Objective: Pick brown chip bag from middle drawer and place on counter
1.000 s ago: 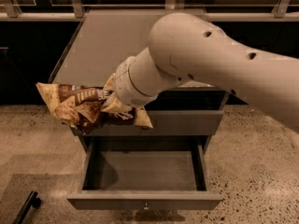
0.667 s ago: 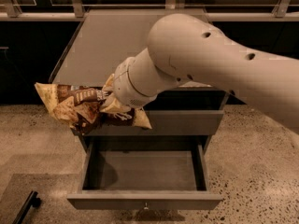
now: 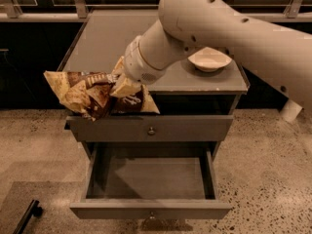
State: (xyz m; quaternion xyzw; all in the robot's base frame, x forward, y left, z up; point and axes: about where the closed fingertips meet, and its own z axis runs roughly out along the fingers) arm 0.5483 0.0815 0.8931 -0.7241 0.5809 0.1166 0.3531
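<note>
Crinkled brown foil chip bag (image 3: pixel 92 94), tan-yellow edges, white lettering: in the air at the near-left corner of the smooth grey square table (image 3: pixel 107 43) that tops the cabinet. It is not lying flat on anything. In view its lower edge overlaps the upper grey drawer front (image 3: pixel 195 128); cannot tell if they touch. Most of the bag sticks out left of the claw, past the cabinet's left edge, and 1 corner points down-right.

Tan 2-finger claw (image 3: pixel 124 86): closed on the bag's right part, foil pinched between the fingers. It sits at the end of a thick cream-white arm (image 3: pixel 219 28) that comes in from the far right across the table.

Wide shallow grey middle drawer (image 3: pixel 151 179) with a small round metal knob: pulled out toward the near side, below the bag and the upper front.

Shallow white round bowl (image 3: pixel 209 60): right side of the table, well apart from the bag, just beside the arm.

Speckled stone floor (image 3: pixel 273 179) around the cabinet; a black bar (image 3: pixel 27 216) lies on it at near left.
</note>
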